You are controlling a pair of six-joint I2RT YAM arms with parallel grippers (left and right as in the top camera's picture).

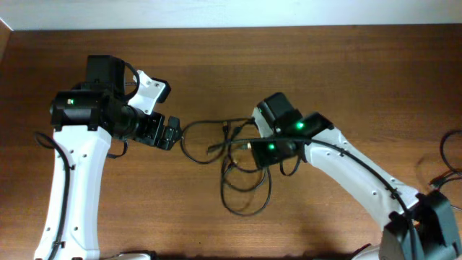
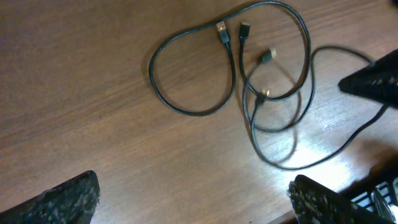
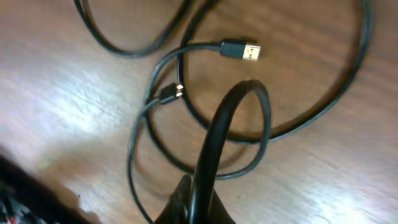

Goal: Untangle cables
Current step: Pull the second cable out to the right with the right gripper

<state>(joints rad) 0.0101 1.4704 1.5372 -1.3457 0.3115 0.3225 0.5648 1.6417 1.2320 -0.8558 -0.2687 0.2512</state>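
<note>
Right tool (image 3: 194,208) pinches 1 loop of the cables (image 3: 213,137), likely to lift it free; left tool (image 2: 196,200) hovers wide, empty, above the tabletop (image 2: 74,93).

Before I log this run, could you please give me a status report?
Left pincer open, empty, short of the cables. Right pincer shut on one loop. Strands overlap, tangled; nothing in the way.

Cables (image 2: 247,93) in overlapping loops on table (image 1: 325,65), centre | left gripper (image 1: 172,133) just left of them | right gripper (image 3: 189,202) over their right edge, one loop raised into it
</note>
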